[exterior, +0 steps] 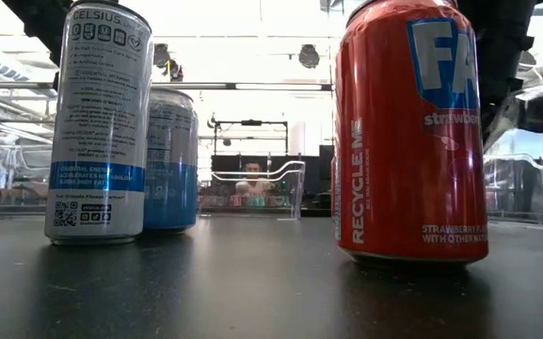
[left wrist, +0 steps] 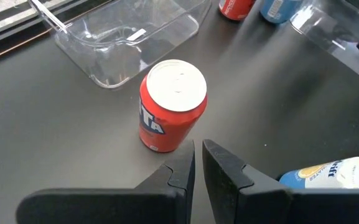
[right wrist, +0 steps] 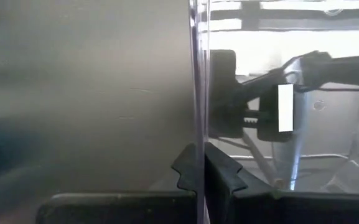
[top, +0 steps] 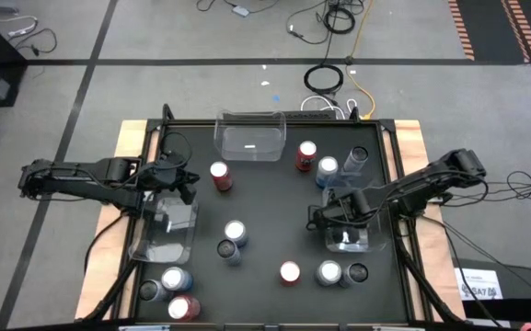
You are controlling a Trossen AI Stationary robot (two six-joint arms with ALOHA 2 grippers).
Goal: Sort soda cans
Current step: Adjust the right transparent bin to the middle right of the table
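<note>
Soda cans stand scattered on the black table. A red can [top: 220, 175] [left wrist: 173, 106] stands upright just ahead of my left gripper [top: 188, 187] [left wrist: 198, 163], which hovers shut and holds nothing. Far right are a red can [top: 305, 154], a silver-blue can [top: 328, 168] and a dark can [top: 355, 158]. More cans stand mid-table [top: 236, 232], near the front [top: 290, 273] and at the front left [top: 175, 279]. My right gripper [top: 323, 217] [right wrist: 199, 163] is shut on a clear bin [top: 355, 234] at the right. My right gripper pinches the clear bin's thin side wall [right wrist: 199, 134], the one toward the table's left, with one finger inside and one outside. The fingers come steeply from above. I cannot tell whether the bin's base is off the table.
A second clear bin [top: 168, 230] lies under my left arm, and a third [top: 249, 136] stands at the far middle edge. The low view shows a tall silver can [exterior: 102, 122] and a red can [exterior: 412, 132] close up. A person [exterior: 252, 170] shows far behind the table.
</note>
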